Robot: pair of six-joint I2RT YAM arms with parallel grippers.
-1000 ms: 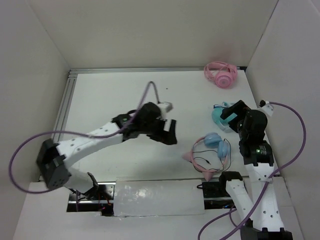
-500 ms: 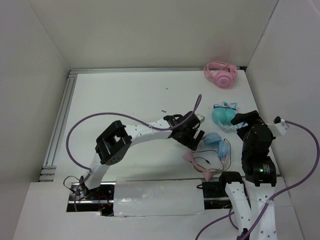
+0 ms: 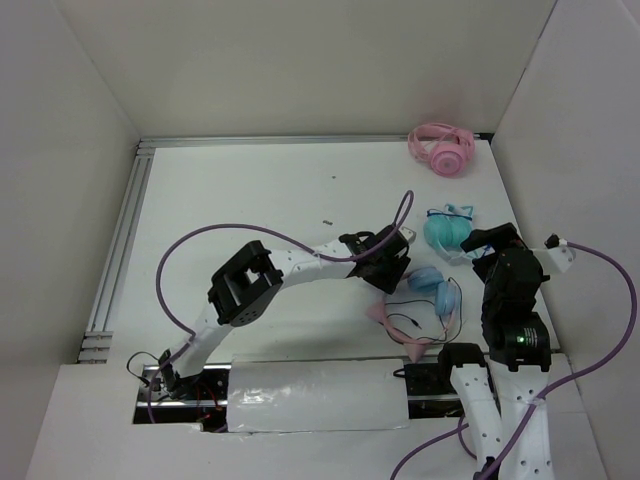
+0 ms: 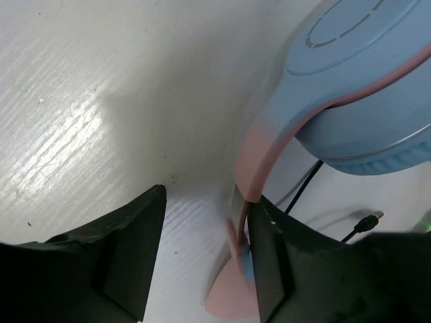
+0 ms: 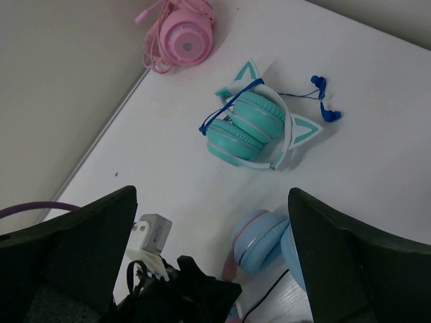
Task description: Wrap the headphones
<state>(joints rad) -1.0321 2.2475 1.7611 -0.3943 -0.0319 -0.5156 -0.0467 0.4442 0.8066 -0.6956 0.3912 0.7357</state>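
Headphones (image 3: pixel 445 297) lie by the near edge of the bench (image 3: pixel 250 190), right of centre. Their blue cups (image 4: pixel 363 81) sit side by side, the pink band (image 4: pixel 250 168) curves toward the left arm, and a thin black cable (image 3: pixel 410 322) lies loose beside them. Left jaws stand open low over the bench, the band between them and close against one finger (image 4: pixel 269 269) — whether it touches I cannot tell. Right jaws hang spread wide just beyond, holding nothing. Farther off lies a teal pair (image 5: pixel 250 126), and a pink pair (image 3: pixel 441 150) sits in the far right corner.
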